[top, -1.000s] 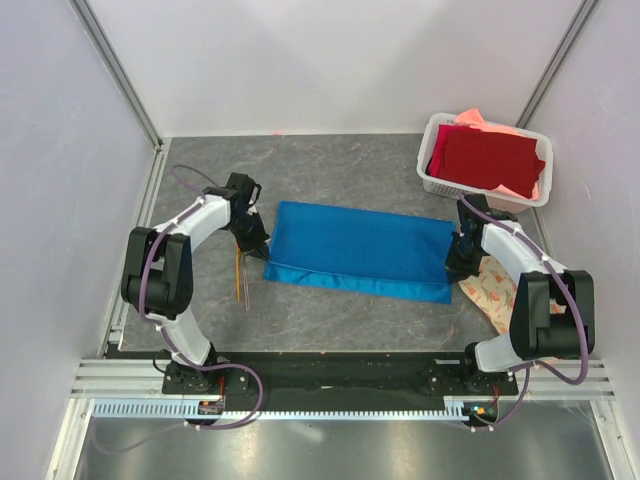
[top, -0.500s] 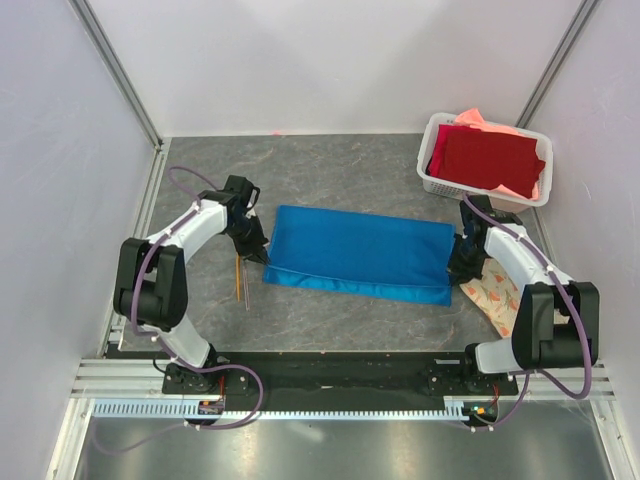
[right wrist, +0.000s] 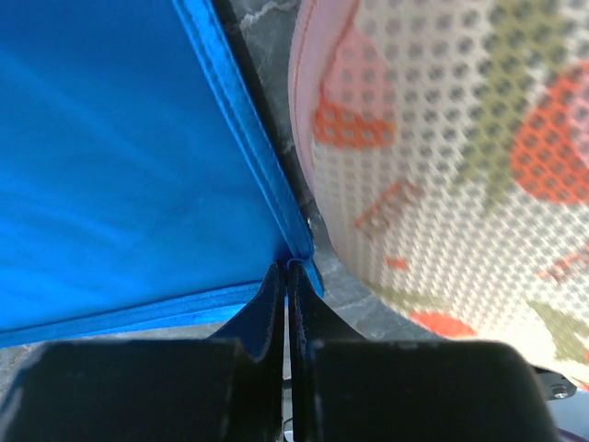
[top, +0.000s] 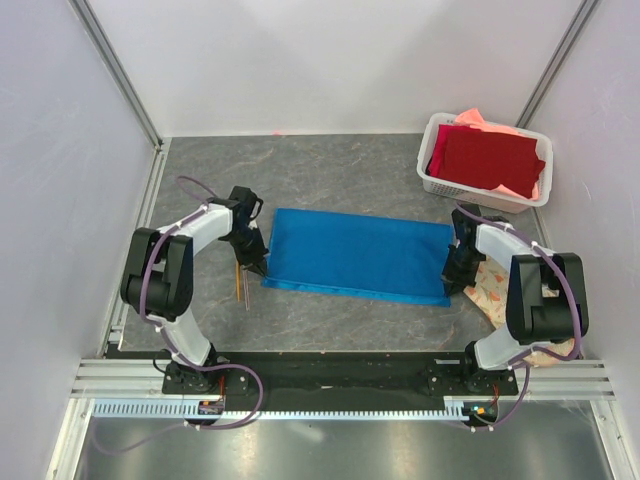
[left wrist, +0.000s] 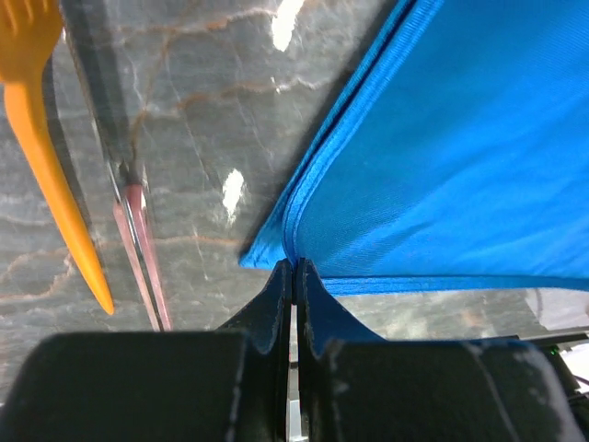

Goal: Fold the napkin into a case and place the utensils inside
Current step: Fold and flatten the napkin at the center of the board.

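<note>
**Folded napkin pinched at both near corners**

The napkin (top: 360, 255) lies flat on the table (top: 330, 170) as one long blue rectangle in doubled layers. Its long axis runs left to right, and the right end sits slightly nearer the arm bases than the left.

The left gripper (left wrist: 294, 267) has its jaws pressed together on the napkin's near-left corner, with the hem caught at the tips. The right gripper (right wrist: 286, 269) is closed the same way on the near-right corner.

The utensils (top: 240, 282) lie on the table just left of the napkin, apart from it, pointing near to far. The left wrist view shows two of them side by side: an orange piece (left wrist: 55, 175) and a thinner pink-tipped piece (left wrist: 138, 249).

One floral mat (right wrist: 442, 138) lies just beside the napkin's right edge, partly under the right arm. One white basket (top: 430, 180) stands at the far right, holding one dark red cloth (top: 490, 160) over one salmon-pink cloth (top: 475, 118).
</note>
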